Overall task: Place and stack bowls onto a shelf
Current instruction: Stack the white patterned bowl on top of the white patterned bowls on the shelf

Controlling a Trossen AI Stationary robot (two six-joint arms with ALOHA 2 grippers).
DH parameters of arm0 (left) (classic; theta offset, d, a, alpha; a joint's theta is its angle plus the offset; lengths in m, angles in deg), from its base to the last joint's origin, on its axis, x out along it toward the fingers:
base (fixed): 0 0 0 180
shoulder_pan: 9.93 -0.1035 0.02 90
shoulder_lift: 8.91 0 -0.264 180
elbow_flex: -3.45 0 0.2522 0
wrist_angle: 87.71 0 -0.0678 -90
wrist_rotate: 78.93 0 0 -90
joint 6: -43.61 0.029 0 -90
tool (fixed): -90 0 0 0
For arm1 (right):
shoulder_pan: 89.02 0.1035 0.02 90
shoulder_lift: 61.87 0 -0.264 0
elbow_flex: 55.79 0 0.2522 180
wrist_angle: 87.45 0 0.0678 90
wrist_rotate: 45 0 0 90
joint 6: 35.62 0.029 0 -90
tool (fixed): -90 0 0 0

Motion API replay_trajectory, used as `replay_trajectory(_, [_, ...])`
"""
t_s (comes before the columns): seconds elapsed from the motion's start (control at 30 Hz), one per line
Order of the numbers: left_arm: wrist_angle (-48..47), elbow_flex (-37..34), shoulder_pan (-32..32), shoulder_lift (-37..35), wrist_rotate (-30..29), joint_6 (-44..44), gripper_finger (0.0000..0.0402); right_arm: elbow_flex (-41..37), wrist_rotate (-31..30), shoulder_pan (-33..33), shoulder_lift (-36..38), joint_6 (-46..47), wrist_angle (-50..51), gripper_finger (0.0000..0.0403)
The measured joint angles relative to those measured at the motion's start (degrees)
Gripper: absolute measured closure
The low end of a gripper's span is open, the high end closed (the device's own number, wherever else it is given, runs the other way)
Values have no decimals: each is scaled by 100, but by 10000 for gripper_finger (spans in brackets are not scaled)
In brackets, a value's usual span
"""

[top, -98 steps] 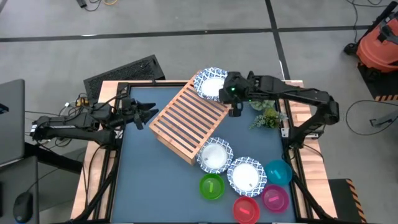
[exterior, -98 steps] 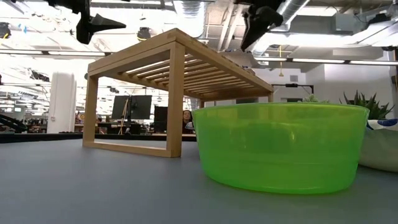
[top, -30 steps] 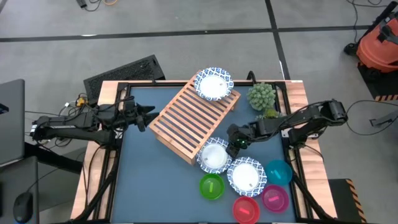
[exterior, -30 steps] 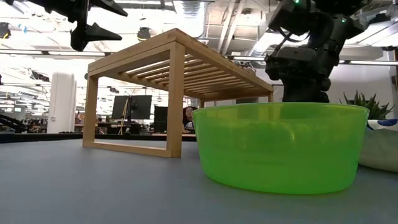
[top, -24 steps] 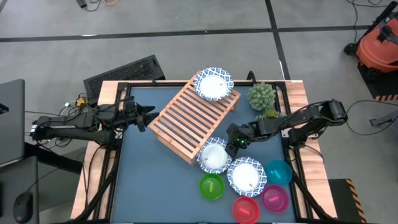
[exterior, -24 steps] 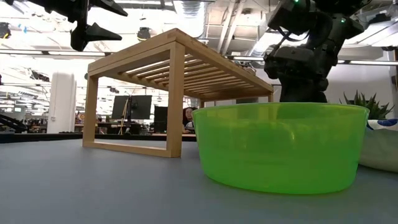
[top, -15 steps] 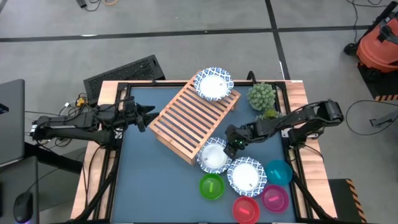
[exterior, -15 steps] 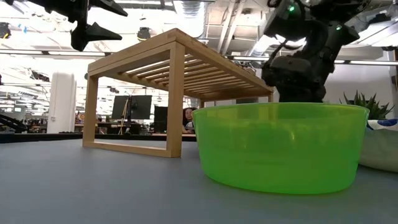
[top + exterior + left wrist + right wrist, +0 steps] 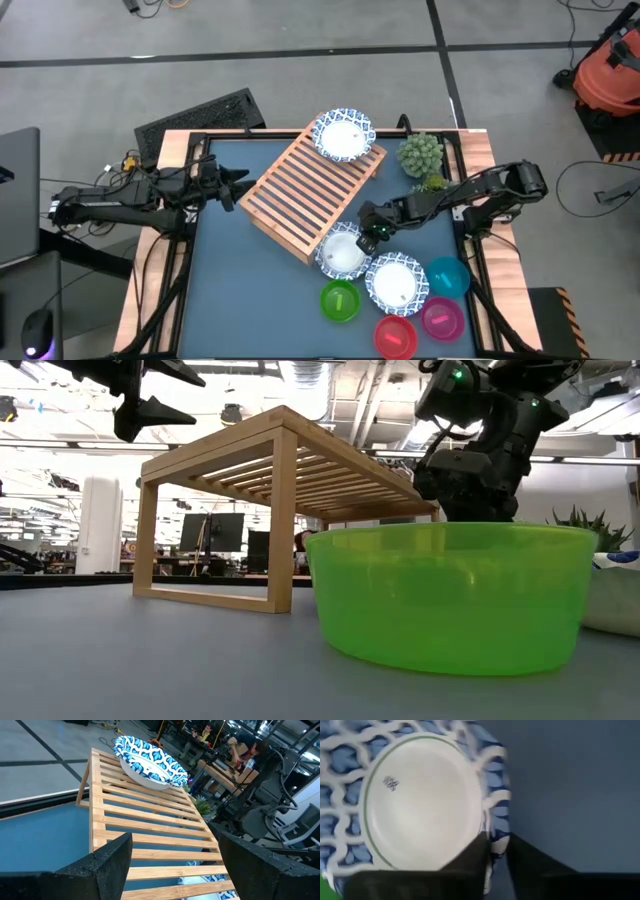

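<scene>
The light-wood slatted shelf [image 9: 305, 195] stands askew mid-table. One white bowl with a blue patterned rim [image 9: 343, 135] rests by its base on the slats at the far end; it also shows in the left wrist view [image 9: 147, 762]. Two more such bowls sit on the table, one [image 9: 343, 250] at the shelf's near end and one [image 9: 395, 280] beside it. My right gripper [image 9: 368, 236] is shut on the first of these [image 9: 420, 805]. The green bowl [image 9: 340, 300], red bowl [image 9: 396, 335], magenta bowl [image 9: 441, 318] and teal bowl [image 9: 447, 277] sit nearby. My left gripper [image 9: 240, 185] is open in the air left of the shelf. My right gripper pinches the white bowl's blue patterned rim [image 9: 496, 837] on its far right side, one finger [image 9: 472, 857] inside the bowl and one [image 9: 530, 860] outside. The fingers slant down from the table's right. The bowl sits upright on the table.
A small green plant [image 9: 420, 155] stands at the far right, just beyond my right arm. The green bowl [image 9: 445, 595] fills the low view's foreground, touching or nearly touching the held bowl. Bare blue tabletop [image 9: 240, 290] lies at the near left.
My right gripper, which stood at the bowl on the shelf's far end some seconds ago, has come down by the near bowls and in the last second moved a little toward the table's left, at the white bowl's rim. The green bowl has slid slightly.
</scene>
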Motion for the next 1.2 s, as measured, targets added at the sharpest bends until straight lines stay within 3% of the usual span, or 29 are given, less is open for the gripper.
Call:
replay_trajectory(0.13, [0, 0, 0, -2, 0, 15, 120, 0, 120, -93, 0, 2, 10, 382])
replay_trajectory(0.4, [2, 0, 0, -2, -26, 107, 120, 96, 378, -395, 187, 71, 222, 382])
replay_trajectory(0.7, [2, 0, 0, 0, -82, 155, 120, 855, 573, -846, 935, 107, 2362, 382])
replay_trajectory(0.97, [32, 0, 0, 0, -92, 155, 120, 1314, 1130, -880, 1822, 41, 4032, 382])
replay_trajectory(1.2, [52, 0, 0, 0, -194, 148, 120, 1772, 1861, -1009, 2746, 287, 3882, 382])
